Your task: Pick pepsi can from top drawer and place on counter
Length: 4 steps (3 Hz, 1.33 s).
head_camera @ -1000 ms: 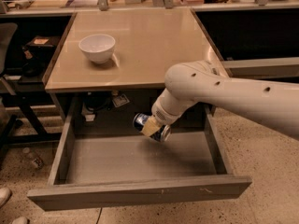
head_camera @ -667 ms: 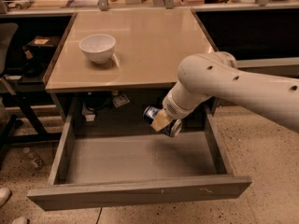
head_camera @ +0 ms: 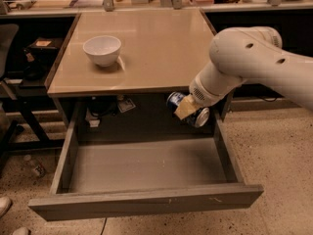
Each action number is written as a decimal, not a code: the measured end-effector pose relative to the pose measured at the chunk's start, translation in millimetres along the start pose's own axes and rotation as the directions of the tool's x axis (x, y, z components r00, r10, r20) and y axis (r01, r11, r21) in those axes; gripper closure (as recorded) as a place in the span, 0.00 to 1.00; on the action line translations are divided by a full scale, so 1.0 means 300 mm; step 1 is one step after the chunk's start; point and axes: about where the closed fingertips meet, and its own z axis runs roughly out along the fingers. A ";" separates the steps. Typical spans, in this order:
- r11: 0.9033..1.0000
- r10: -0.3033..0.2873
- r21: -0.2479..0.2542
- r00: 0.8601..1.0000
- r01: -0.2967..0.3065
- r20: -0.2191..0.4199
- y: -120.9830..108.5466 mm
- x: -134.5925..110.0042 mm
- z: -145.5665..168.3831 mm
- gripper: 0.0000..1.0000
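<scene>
The pepsi can (head_camera: pixel 175 101), dark blue with silver ends, lies tilted on its side in my gripper (head_camera: pixel 186 109). The gripper is shut on it and holds it in the air above the back right of the open top drawer (head_camera: pixel 146 166), just below the counter's front edge. The drawer floor is bare grey. The beige counter (head_camera: pixel 156 48) lies behind and above the can. My white arm comes in from the right and hides part of the counter's right front corner.
A white bowl (head_camera: pixel 102 50) stands on the counter's left part. Clutter sits under the counter behind the drawer (head_camera: pixel 105 110). A dark chair and stand (head_camera: pixel 19 77) are to the left. The drawer's front panel (head_camera: pixel 146 200) juts toward me.
My gripper has lifted the can up and to the right, from low over the drawer's back toward the counter's front edge. The arm has risen with it.
</scene>
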 end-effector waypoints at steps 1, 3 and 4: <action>0.998 0.028 0.048 1.000 -0.028 0.009 -0.067 -0.011 -0.100 1.00; 0.993 0.038 0.110 0.999 -0.038 0.010 -0.152 -0.044 -0.237 1.00; 0.995 -0.002 0.098 1.000 0.000 0.027 -0.187 -0.142 -0.236 1.00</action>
